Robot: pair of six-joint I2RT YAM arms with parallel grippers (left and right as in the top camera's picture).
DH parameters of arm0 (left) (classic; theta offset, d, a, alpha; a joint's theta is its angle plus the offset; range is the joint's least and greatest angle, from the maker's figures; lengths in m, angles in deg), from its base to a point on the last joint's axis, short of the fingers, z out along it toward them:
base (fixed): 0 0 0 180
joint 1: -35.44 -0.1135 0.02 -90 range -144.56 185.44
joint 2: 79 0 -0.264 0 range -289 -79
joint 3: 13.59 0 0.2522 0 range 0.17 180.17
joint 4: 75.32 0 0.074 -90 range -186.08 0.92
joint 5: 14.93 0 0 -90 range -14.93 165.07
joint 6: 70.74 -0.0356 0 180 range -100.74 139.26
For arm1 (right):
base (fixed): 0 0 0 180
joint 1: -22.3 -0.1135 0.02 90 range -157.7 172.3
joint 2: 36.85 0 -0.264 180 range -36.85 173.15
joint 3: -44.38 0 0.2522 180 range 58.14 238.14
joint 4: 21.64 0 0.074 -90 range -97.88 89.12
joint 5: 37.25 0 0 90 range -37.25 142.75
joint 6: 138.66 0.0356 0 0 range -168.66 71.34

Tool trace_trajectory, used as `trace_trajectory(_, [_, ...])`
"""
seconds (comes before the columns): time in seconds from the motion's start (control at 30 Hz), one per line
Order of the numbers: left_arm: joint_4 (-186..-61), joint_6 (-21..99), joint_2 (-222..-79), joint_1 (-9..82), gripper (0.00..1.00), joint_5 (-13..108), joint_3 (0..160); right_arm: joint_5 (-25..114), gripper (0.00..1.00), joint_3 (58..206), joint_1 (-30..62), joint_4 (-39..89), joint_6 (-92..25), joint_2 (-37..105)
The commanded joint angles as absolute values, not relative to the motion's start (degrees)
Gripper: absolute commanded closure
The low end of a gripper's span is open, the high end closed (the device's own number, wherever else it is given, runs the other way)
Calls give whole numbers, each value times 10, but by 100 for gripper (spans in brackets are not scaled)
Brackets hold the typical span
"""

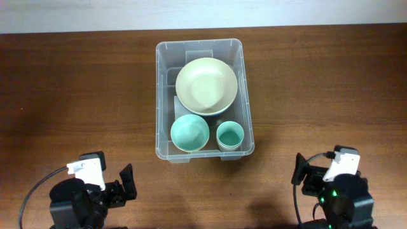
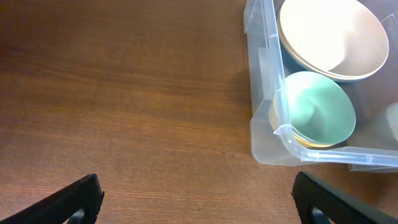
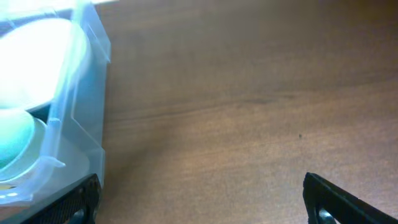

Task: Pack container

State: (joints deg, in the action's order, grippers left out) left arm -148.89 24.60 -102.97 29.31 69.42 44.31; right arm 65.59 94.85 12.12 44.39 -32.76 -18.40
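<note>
The clear plastic container [image 1: 162, 95] stands at the table's middle. Inside it are a large cream bowl [image 1: 206, 85] at the back, a mint-green bowl [image 1: 189, 133] stacked on a yellowish one at the front left, and a small teal cup [image 1: 230, 135] at the front right. My left gripper [image 1: 117, 187] is open and empty near the front left edge, apart from the container [image 2: 267, 93]. My right gripper [image 1: 305, 175] is open and empty at the front right; the container's corner [image 3: 81, 118] shows at the left of its wrist view.
Brown wooden table [image 1: 76, 95] all round the container. A white wall edge runs along the back [image 1: 203, 13].
</note>
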Motion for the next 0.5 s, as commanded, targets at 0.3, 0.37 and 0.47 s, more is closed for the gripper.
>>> trace_trajectory(0.3, [-1488, 237, -1025, 293, 1, 688, 441, 650, 1, 837, 119, 396, -347, -366])
trace_trajectory(0.37, [-1488, 237, -1025, 293, 1, 688, 441, 650, 1, 825, 121, 369, -347, -366])
trace_trajectory(0.47, [-1488, 237, -1025, 293, 1, 688, 441, 650, 1, 806, 122, 318, -364, -366])
